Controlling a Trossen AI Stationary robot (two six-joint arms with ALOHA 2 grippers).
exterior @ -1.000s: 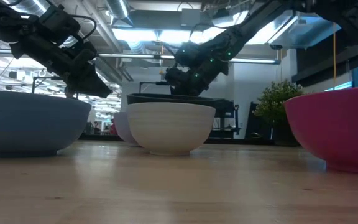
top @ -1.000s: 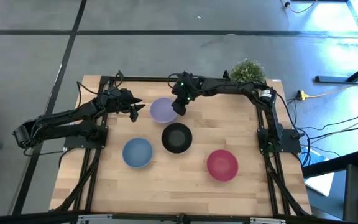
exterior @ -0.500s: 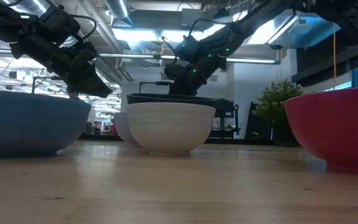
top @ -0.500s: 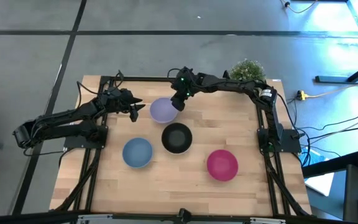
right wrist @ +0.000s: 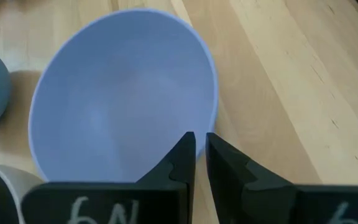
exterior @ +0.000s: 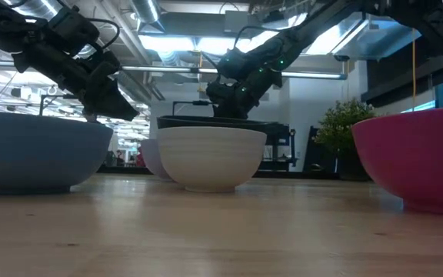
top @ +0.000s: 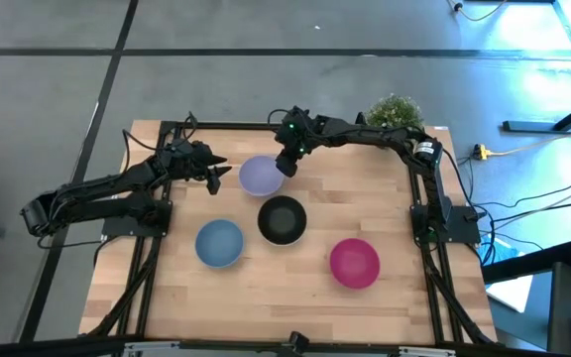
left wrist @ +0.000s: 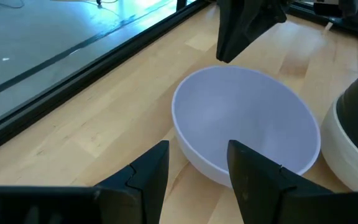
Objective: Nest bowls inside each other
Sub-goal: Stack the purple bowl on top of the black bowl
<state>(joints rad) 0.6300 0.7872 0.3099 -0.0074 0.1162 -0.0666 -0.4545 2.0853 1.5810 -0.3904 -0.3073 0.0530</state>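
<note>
The lavender bowl (top: 260,175) stands upright on its base near the far edge. The black bowl (top: 282,219) sits nested in the white bowl (exterior: 210,158) at mid-table. The blue bowl (top: 219,243) and the magenta bowl (top: 354,262) stand nearer. My right gripper (right wrist: 199,140) hangs over the lavender bowl's far-right rim (right wrist: 211,93), its fingers closed to a thin slit. My left gripper (left wrist: 197,155) is open and hovers just left of the lavender bowl (left wrist: 247,124), holding nothing. My right gripper comes from above, slanting down over the lavender bowl's far-right rim (left wrist: 229,67). I cannot tell whether its fingertips (right wrist: 188,140) touch that rim. The bowl rests on the table.
A small green potted plant (top: 395,111) stands at the table's far right corner, behind the right arm. The near half of the wooden table (top: 285,297) holds only the blue and magenta bowls. Dark frame rails run along the table's left and right sides.
My right gripper has risen a little and drawn back toward the far edge, from over the lavender bowl's right side to its far-right rim. The lavender bowl has stayed where it was.
</note>
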